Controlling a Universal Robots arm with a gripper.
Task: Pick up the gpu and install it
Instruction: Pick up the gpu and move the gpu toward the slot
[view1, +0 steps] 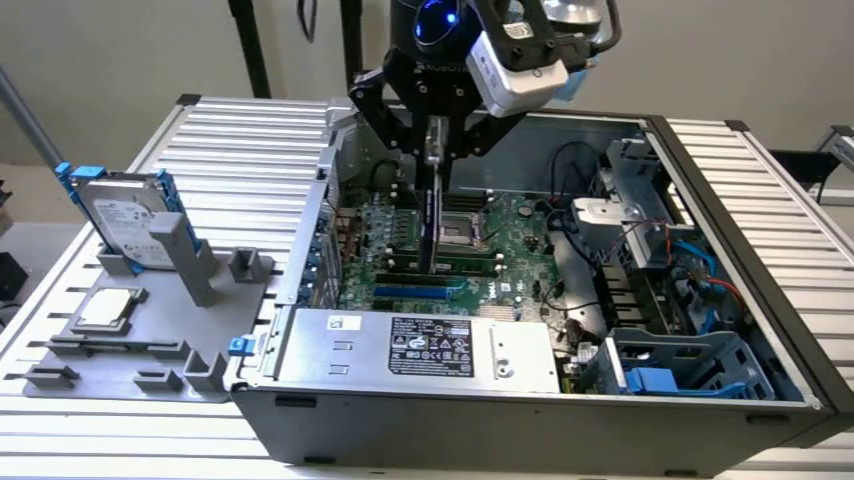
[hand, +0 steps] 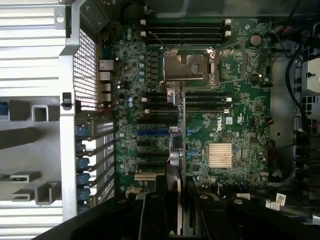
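So the gripper (view1: 435, 150) up top-centre is pinching the gpu (view1: 430, 215) edge-on, card hanging straight below it, long axis vertical, bottom end down by the motherboard (view1: 514, 225) slots mid-frame.

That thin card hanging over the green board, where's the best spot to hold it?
By its upper edge, from straight above, as the hand holds the gpu now, with pads on its two flat faces. It hangs upright and edge-on, so its lower edge is free above the motherboard slots.
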